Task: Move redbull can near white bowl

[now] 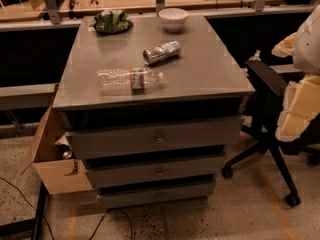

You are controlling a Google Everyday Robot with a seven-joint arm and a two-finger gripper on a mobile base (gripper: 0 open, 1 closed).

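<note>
One slim shiny silver redbull can lay on its side on the grey metal cabinet top. The small round white bowl sat near, at the can's 12 o'clock. The pale gripper hung well apart at 4 o'clock; it was fully open. It should grab the can across its round middle, so the can would not roll.
</note>
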